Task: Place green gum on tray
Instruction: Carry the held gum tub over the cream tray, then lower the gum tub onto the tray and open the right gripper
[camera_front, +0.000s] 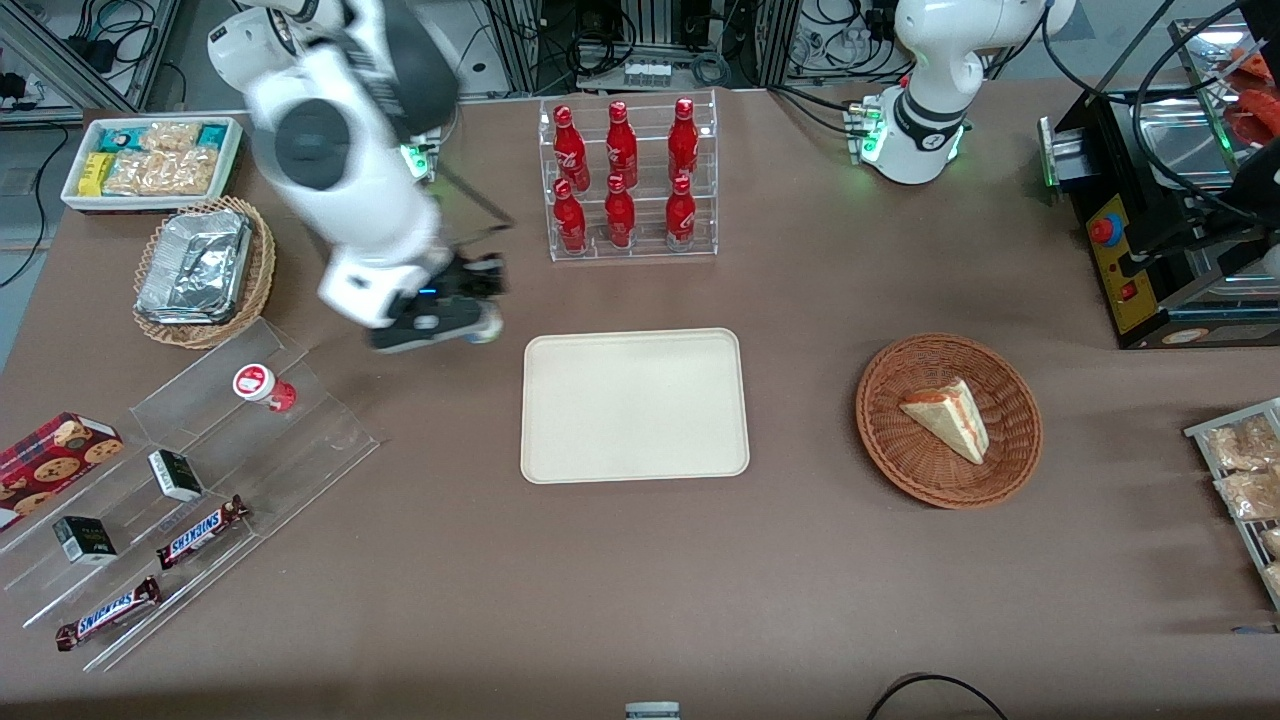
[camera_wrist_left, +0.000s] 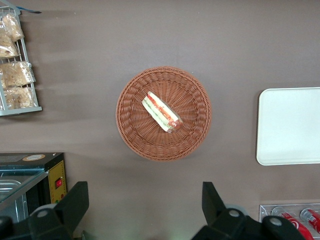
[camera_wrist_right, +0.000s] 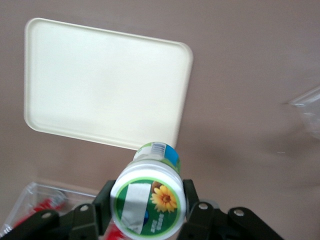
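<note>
My right gripper (camera_front: 478, 318) is shut on the green gum (camera_wrist_right: 148, 201), a white tub with a green-and-white lid bearing a sunflower. One black finger presses each side of the tub. In the front view the tub (camera_front: 487, 326) is mostly hidden under the gripper, held above the brown table beside the tray's edge toward the working arm's end. The cream tray (camera_front: 634, 405) lies flat and bare in the table's middle; it also shows in the right wrist view (camera_wrist_right: 105, 82) and in the left wrist view (camera_wrist_left: 290, 125).
A red-lidded tub (camera_front: 257, 383) stands on a clear acrylic stepped stand (camera_front: 200, 480) with snack bars. A rack of red bottles (camera_front: 627, 180) stands farther from the camera than the tray. A wicker basket with a sandwich (camera_front: 948, 420) lies toward the parked arm's end.
</note>
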